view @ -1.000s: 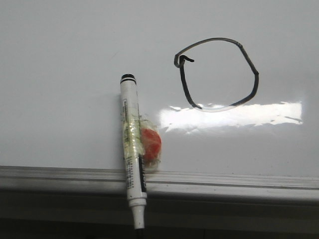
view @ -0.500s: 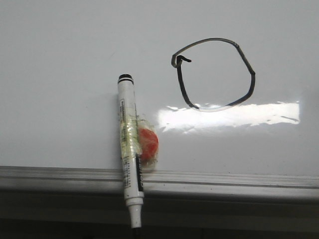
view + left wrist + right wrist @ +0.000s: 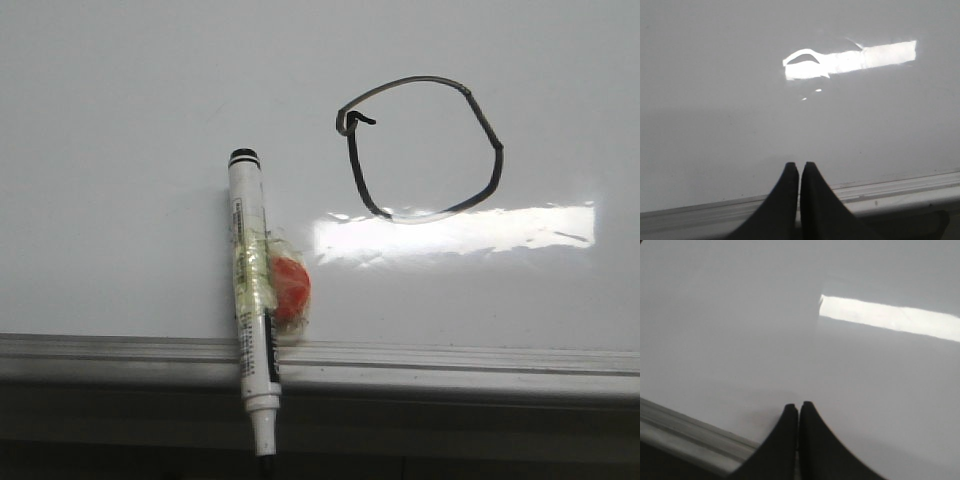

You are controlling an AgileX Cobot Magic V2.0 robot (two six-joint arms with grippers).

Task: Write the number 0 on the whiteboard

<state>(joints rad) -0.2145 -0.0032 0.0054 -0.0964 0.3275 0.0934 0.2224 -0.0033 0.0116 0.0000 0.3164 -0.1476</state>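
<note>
On the large glossy white whiteboard (image 3: 120, 100), the number 0 (image 3: 420, 148), a thin hand-drawn black marker loop, sits right of centre just above a bright glare strip (image 3: 455, 232). A white marker pen (image 3: 251, 300) with an orange blob taped to it (image 3: 290, 283) lies across the grey metal rail (image 3: 450, 360). The left gripper (image 3: 799, 167) and the right gripper (image 3: 799, 406) each hover over bare board, black fingers pressed together, holding nothing.
</note>
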